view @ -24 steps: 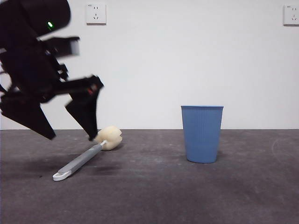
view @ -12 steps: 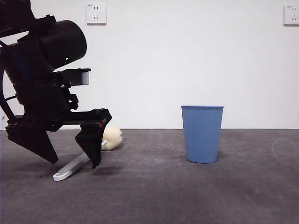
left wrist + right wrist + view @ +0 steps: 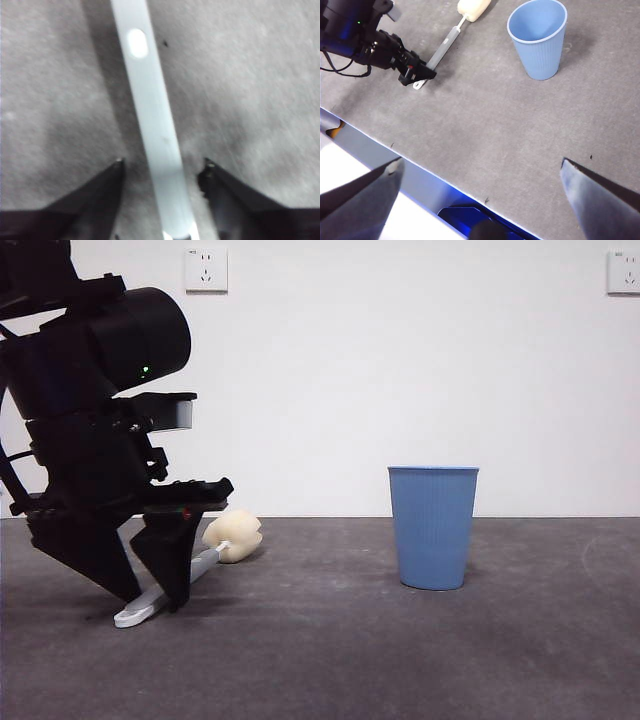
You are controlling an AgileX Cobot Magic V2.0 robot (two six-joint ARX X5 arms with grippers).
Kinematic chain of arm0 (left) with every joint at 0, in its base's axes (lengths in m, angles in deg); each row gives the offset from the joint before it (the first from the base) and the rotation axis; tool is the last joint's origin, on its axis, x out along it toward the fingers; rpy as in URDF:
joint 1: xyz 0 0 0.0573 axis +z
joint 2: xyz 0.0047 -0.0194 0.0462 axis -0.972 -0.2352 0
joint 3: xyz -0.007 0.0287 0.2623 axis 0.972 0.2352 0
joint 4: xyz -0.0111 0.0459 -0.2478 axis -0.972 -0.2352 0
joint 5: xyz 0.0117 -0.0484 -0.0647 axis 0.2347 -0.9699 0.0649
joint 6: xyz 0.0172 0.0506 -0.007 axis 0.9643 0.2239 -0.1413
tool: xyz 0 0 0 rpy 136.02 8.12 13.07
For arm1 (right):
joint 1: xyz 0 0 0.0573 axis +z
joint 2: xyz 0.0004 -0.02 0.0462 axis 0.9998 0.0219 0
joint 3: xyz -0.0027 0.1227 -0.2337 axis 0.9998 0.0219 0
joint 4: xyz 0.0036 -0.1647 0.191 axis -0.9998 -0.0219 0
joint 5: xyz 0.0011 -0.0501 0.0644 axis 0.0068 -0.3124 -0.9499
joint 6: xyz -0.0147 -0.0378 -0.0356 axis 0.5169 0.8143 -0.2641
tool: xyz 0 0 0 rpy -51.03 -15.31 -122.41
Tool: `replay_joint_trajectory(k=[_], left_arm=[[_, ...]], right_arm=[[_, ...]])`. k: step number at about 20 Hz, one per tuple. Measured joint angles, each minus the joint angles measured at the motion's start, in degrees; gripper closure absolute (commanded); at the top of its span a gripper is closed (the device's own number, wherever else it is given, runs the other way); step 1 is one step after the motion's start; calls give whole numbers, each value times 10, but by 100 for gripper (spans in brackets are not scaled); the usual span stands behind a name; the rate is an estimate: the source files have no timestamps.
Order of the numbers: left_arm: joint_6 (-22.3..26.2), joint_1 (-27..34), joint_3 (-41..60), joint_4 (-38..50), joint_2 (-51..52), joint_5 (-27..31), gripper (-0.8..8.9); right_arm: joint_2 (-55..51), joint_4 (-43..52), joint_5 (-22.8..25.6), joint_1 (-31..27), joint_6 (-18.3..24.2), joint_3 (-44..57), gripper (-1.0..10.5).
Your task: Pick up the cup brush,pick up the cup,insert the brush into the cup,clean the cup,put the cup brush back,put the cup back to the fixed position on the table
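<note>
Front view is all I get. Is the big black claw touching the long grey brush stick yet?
Observer: Not yet. In the left wrist view the left gripper has its black jaws open on either side of the cup brush, a slim grey handle lying on the dark grey table, with gaps on both sides.
Operator: Is anything inside the blue ribbed plastic cup?
Observer: No, the right wrist view looks into the cup; it's empty.
Operator: Where's the other claw?
Observer: The right gripper hangs open, high over the table's near edge.
</note>
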Motion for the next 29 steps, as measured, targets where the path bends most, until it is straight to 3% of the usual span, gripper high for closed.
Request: replay_joint_trajectory(k=[2, 5, 12, 16, 20, 26, 29], left_arm=[[-3, -2, 0, -3, 0, -17, 699], [-19, -3, -1, -8, 0, -27, 825], [-23, -3, -3, -45, 19, -28, 822], [-21, -3, -3, -62, 110, -30, 822], [-10, -4, -3, -130, 222, -62, 822], [-3, -14, -3, -193, 353, -73, 822], [-3, -24, -3, -207, 373, -73, 822]], right_arm=[[0, 0, 0, 0, 0, 0, 349], [0, 0, 0, 0, 0, 0, 349], [1, 0, 0, 0, -24, 0, 351], [13, 19, 0, 0, -26, 0, 351], [35, 110, 0, 0, -26, 11, 350], [80, 335, 5, 22, -76, 164, 350], [130, 448, 59, 62, -112, 208, 350]])
